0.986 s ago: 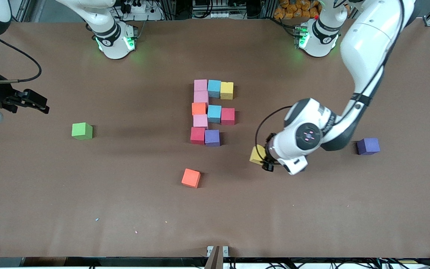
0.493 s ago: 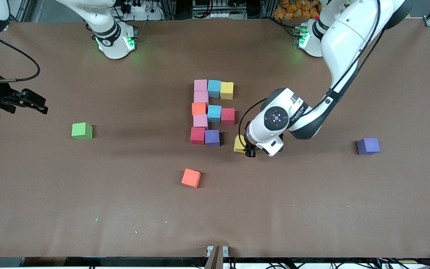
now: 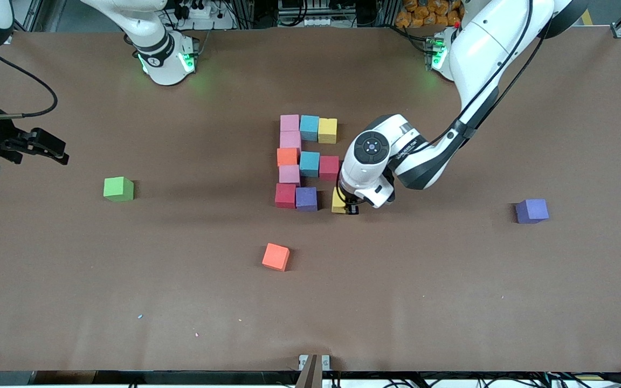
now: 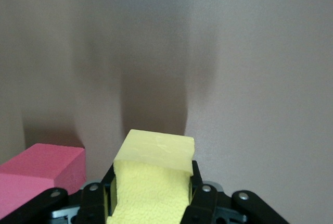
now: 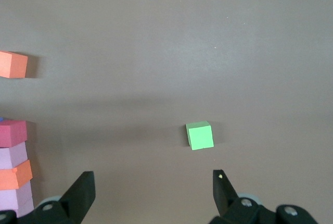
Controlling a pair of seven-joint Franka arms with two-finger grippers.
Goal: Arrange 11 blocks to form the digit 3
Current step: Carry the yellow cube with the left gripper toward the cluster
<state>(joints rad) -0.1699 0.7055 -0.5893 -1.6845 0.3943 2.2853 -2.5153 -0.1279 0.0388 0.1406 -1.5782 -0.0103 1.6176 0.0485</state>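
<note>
Ten blocks sit together mid-table: pink [image 3: 290, 123], light blue [image 3: 309, 127] and yellow [image 3: 327, 130] in the row farthest from the camera, then pink [image 3: 290, 140], orange [image 3: 287, 157], light blue [image 3: 309, 163], crimson [image 3: 329, 167], pink [image 3: 289, 174], crimson [image 3: 285, 195] and purple [image 3: 306, 198]. My left gripper [image 3: 349, 207] is shut on a yellow block [image 3: 337, 200], low beside the purple one toward the left arm's end. The left wrist view shows the yellow block [image 4: 153, 177] between the fingers with a crimson block [image 4: 41, 174] alongside. My right gripper [image 3: 62, 153] waits open at the right arm's end.
A loose orange cube [image 3: 275, 256] lies nearer the camera than the cluster. A loose purple cube [image 3: 531, 210] sits toward the left arm's end. A green cube [image 3: 118, 189] lies toward the right arm's end, and it shows as the green cube [image 5: 200, 135] in the right wrist view.
My left arm carried the yellow block from the left arm's end toward the cluster, and it now stands beside the purple block. The right arm has not moved.
</note>
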